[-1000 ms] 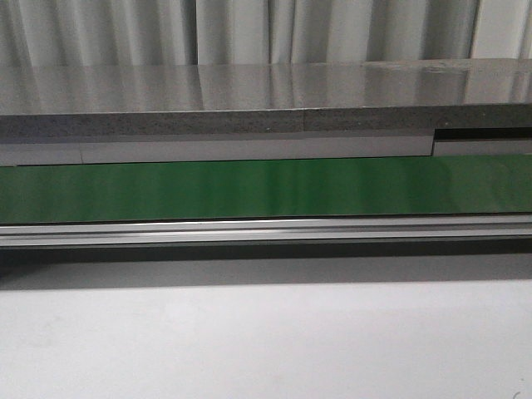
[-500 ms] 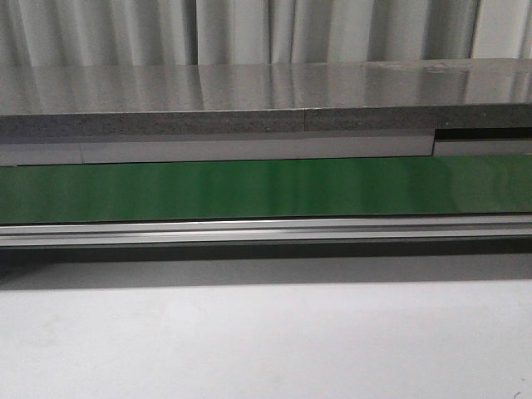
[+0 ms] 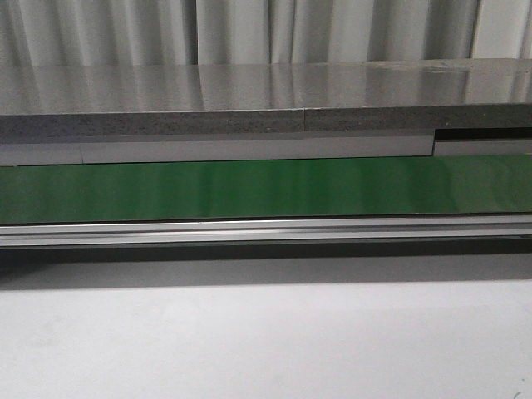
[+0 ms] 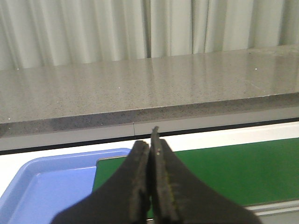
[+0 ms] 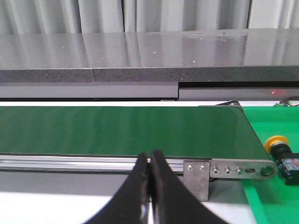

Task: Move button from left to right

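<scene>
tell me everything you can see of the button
The button shows only in the right wrist view, partly cut by the picture's edge. It has a round orange-yellow cap on a dark boxy body, with a small blue patch on the body. It lies tipped on its side on a green surface beyond the end of the green belt, close to the belt's metal end bracket. Neither gripper touches it.

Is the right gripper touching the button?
Apart. The right wrist view shows the right gripper shut in front of the belt, while the button sits off past the belt's end, with a metal bracket between them.
</scene>
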Robot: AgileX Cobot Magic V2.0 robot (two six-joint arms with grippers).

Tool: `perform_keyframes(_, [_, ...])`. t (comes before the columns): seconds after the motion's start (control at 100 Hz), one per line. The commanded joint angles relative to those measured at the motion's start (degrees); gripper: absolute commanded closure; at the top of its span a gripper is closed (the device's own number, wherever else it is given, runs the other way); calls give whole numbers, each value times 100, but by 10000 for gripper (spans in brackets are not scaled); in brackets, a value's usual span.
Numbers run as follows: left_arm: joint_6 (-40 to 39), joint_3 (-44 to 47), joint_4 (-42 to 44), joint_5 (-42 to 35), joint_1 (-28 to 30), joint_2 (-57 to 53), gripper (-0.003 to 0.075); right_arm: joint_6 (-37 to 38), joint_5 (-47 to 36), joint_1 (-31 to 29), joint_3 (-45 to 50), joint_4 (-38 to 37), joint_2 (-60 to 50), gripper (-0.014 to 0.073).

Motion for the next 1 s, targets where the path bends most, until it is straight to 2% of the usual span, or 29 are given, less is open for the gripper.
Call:
perform_keyframes(0.0, [-14,-168,-62,-467,-46,57,740,-1,-502,20,-91,-62,-122,662])
perform_keyframes(0.33, [-14,-145,-62,-478,-46,57,740,-1,-502,20,-91,-62,-122,662])
perform_keyframes(0.44, [-51,-10,119,-708,-46,32,740,-1,-502,20,-91,-62,-122,662])
perform_keyframes(0.64, [-1034,569,1034,-1250,-46,-214,740,-1,-502,20,-91,-62,-122,662])
perform_keyframes(0.99, [-1683,1443,1535,-1381,-46,-781,740,-1,-502,20,-91,-62,-122,662])
